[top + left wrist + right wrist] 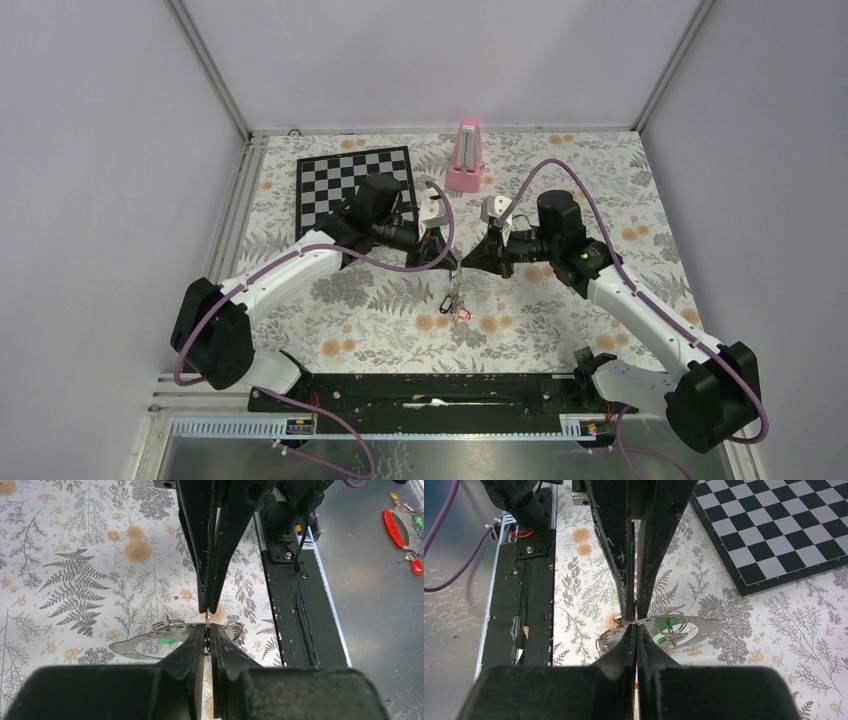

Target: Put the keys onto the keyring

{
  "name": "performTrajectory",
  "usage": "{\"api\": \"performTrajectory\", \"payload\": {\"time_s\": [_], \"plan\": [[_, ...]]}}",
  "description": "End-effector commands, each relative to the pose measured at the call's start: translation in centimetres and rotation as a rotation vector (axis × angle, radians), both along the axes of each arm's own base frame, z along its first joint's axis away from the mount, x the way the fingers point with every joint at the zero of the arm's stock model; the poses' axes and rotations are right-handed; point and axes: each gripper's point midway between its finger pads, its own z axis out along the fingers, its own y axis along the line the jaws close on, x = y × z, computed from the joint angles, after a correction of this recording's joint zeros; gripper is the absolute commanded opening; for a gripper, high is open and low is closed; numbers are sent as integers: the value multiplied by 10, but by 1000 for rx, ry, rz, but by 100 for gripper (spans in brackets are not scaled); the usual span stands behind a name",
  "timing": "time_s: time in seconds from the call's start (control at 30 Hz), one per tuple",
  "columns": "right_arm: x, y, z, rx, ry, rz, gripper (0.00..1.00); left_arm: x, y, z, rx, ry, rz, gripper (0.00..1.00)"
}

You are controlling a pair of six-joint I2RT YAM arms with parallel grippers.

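Keyring (206, 622): thin silver wire, seen edge-on. It runs straight between the two sets of fingertips, which meet tip to tip in the air over the middle of the table. Both wrist views show the wire in the slit where the tips face each other.

Keys (459, 303) hang in a small bunch just below that meeting point, above the cloth. Red tag (463, 315) is lowest in the bunch. Green tag (167, 641) sits against a flat silver metal piece (132, 649), just left of the fingertips in the left wrist view. Small split-ring coils (671, 622) sit on top of that piece. Cannot tell which key is threaded on what.

Left gripper (206, 631): fingers nearly pressed together, only a narrow slit between them, tips pinching the wire.

Right gripper (636, 629): fingers pressed tight together, tips nipping the same wire from the opposite side. A sliver of pink-red shows low in the gap between its fingers.

The two grippers are nose to nose, almost touching, with the wire between them.

Around them:
- floral tablecloth (380, 310) under everything
- chessboard (355, 185) behind the left arm, far left of the table
- pink metronome (466, 155) upright at the far edge, centre
- red carabiner-like item (395, 527) with more keys beside it, on the grey metal surface past the black base rail, well apart from the grippers
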Motion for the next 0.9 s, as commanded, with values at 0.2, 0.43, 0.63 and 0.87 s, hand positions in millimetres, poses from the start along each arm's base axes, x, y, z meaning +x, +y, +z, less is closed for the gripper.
{"api": "performTrajectory", "payload": {"time_s": [0.2, 0.43, 0.63, 0.87], "plan": [[9, 0, 10, 25, -54, -25, 2, 1, -1, 15, -2, -97, -30, 0], [14, -4, 13, 23, -80, -56, 25, 5, 3, 17, 171, -205, -22, 0], [15, -7, 28, 48, -81, -69, 43, 10, 8, 32, 240, -279, 2, 0], [5, 0, 49, 122, -43, -4, 52, -1, 0, 59, 180, -312, -25, 0]]}}
